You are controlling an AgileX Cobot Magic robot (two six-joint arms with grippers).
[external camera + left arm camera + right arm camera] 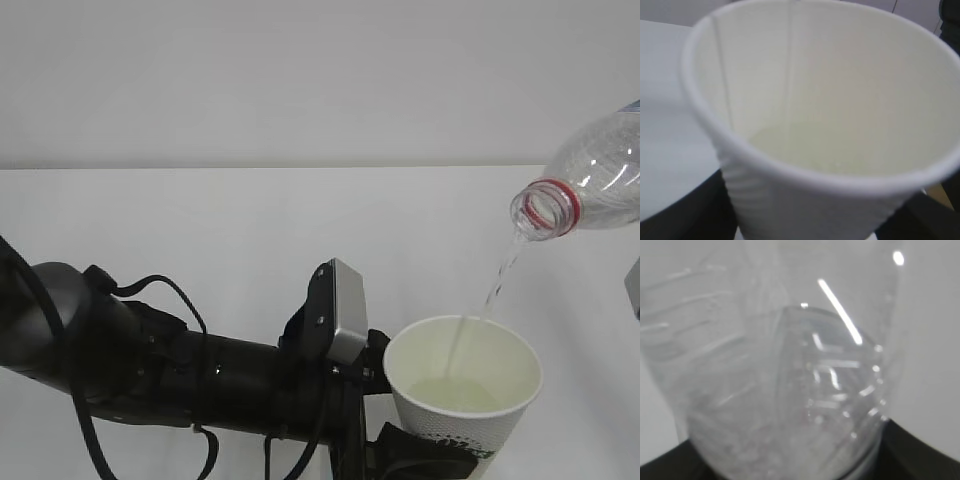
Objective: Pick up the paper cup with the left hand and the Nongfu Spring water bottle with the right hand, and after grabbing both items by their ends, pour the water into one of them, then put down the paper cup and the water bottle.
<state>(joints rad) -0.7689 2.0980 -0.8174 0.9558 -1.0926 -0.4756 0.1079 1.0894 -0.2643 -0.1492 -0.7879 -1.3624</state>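
**Pour in progress, bottle mouth tipped over the cup**

A thin stream of clear water (pixel 497 280) is being poured from the clear ribbed plastic Nongfu Spring water bottle with the red neck ring (pixel 590 180) into the small white tapered paper cup (pixel 462 385). The bottle is held up high at the right edge of the exterior view, its long axis nearly level with the mouth dipped down and to the left, so the open neck sits above and just to the right of the cup's rim. A shallow, faintly yellowish pool is already seen at the bottom of the cup in the left wrist view.

The cup is kept upright and held low on its body by the black left claw (pixel 425 455), which is clamped around it. The right claw itself is barely shown: only its black fingers, one on each side of the bottle, in the lower corners of the right wrist view, so the bottle is judged to be gripped at its bottom end.

Everything hangs above the plain white desk (pixel 250 230). For the coming move, the bottle mouth has to be swung back up and away to the right before either thing gets set down.
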